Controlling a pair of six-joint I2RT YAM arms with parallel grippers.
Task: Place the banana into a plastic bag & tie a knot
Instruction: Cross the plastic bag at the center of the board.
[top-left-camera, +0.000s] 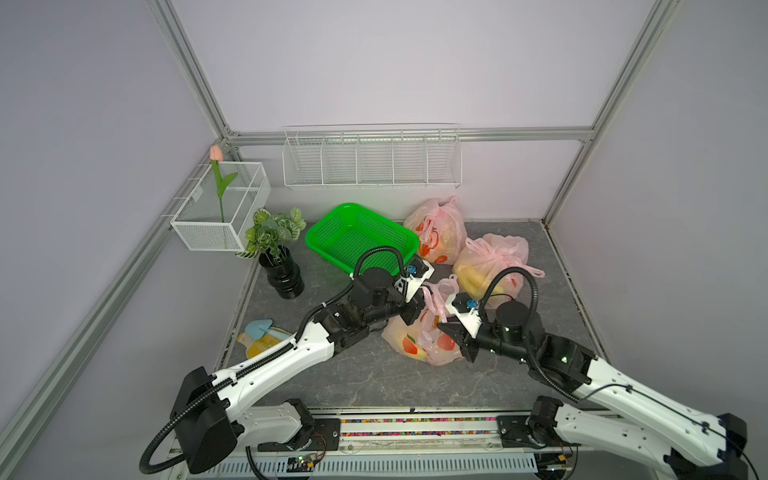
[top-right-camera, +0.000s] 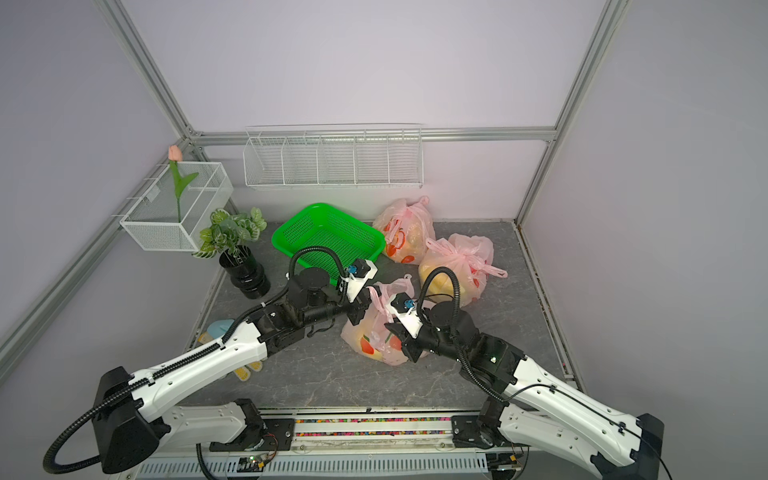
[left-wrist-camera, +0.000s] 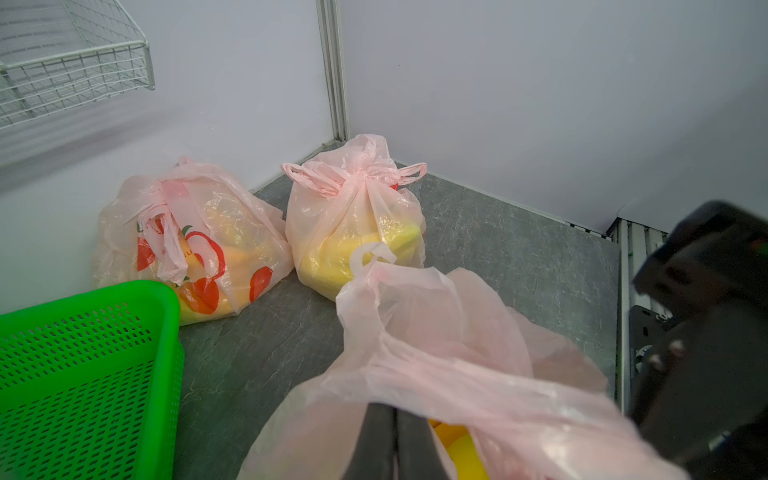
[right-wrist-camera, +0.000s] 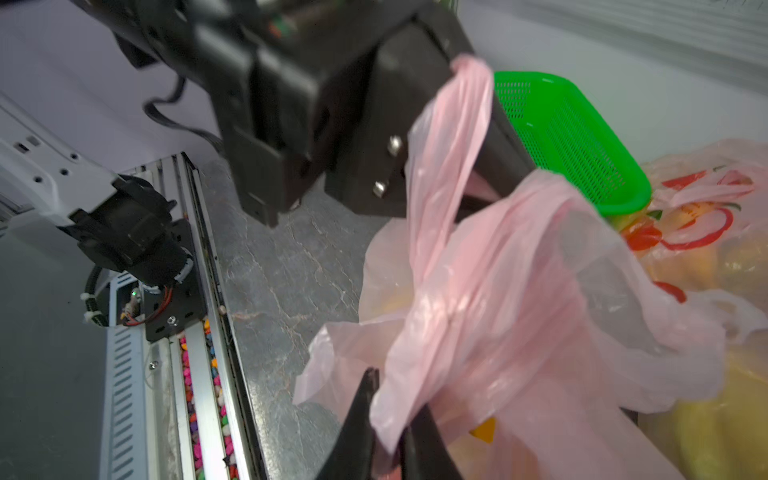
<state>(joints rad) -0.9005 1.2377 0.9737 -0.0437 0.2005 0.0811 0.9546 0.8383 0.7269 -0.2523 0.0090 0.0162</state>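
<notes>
Left gripper (left-wrist-camera: 395, 409): clamped tight, black fingers pressed together on one handle strip of the pink see-through plastic bag (top-left-camera: 409, 338). In the right wrist view the strip hangs from its tip.
Left arm pose: stretched forward and inward from the near-left base, wrist turned across toward the right gripper, fingers pointing at the bag's top.
Pale blue plastic trowel (top-left-camera: 258, 329): well to the left gripper's left and nearer the base, beside the forearm.
Black ribbed vase holding a green leafy plant (top-left-camera: 284, 276): left of the left gripper, a little beyond it.
Bright green perforated plastic basket (top-left-camera: 357, 239): just beyond the left gripper.
Bag position: on the grey stone-look tabletop (top-left-camera: 374, 374), between the two grippers, top gathered upward and not knotted.
Yellow banana (left-wrist-camera: 459, 455): inside that bag, just under the left gripper's fingers.
Print and writing: red-orange fruit shapes on the bag. The small lettering on the printed bag farther back is too blurred to read.
Right gripper (right-wrist-camera: 392, 399): jaws a little apart with a fold of the bag's other handle between them. I cannot tell whether they pinch it.
Right arm pose: comes in from the near-right base, wrist low, fingers pointing left at the bag.
Knotted pink printed bag (top-left-camera: 436, 232): beyond both grippers, beside the basket, yellow fruit inside.
Knotted pink plain-looking bag (top-left-camera: 492, 266): just beyond the right gripper, yellow fruit inside.
</notes>
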